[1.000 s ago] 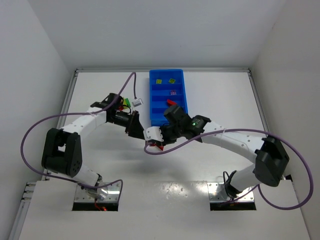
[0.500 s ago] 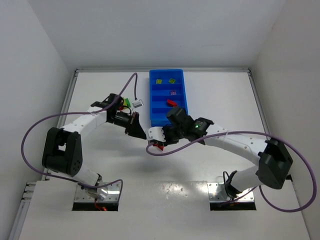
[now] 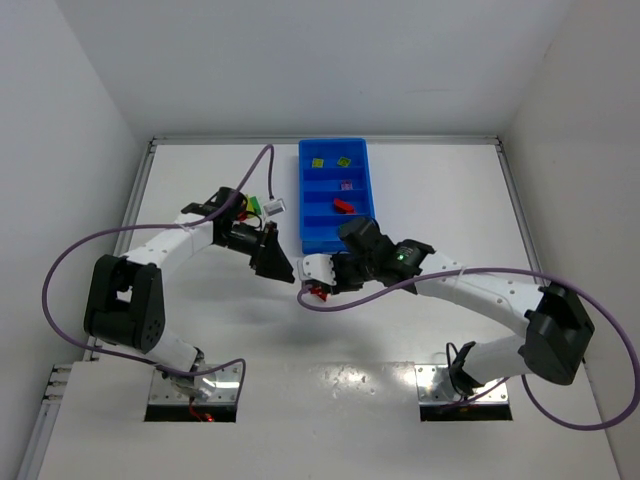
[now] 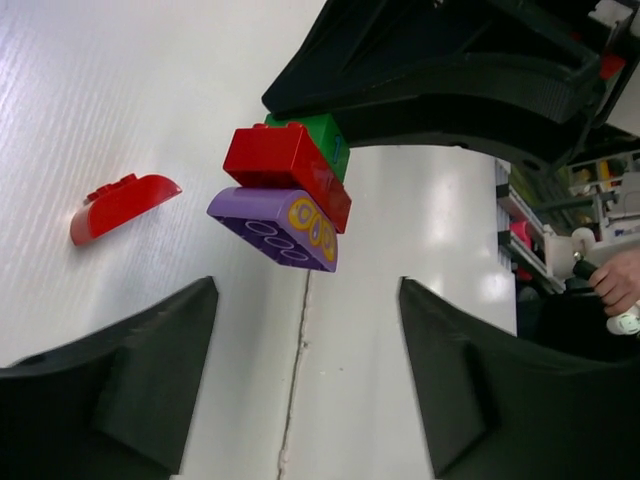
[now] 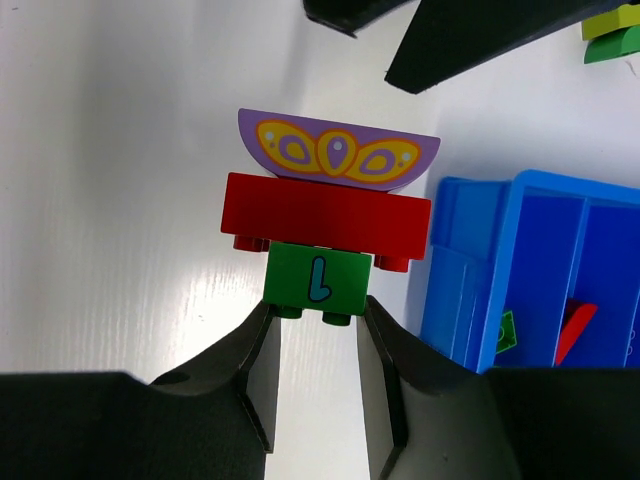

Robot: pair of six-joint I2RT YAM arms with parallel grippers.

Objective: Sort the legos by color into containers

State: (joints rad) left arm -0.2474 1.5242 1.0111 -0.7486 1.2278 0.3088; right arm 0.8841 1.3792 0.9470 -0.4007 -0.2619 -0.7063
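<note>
Glossy plastic lego cluster: curved purple brick with yellow oval print, rectangular red brick and small green brick, stacked. It appears raised off the smooth white table. The right gripper is closed narrowly on the green brick. The rigid bright blue plastic tray lies near at 4 o'clock. The left gripper is spread wide, holding nothing. A loose curved red brick lies at 9 o'clock.

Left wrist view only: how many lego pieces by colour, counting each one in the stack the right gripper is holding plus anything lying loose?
Red: 2, the red brick in the middle of the stack and the curved red piece lying loose
Green: 1, the green brick
Purple: 1, the purple piece
Total: 4
</note>
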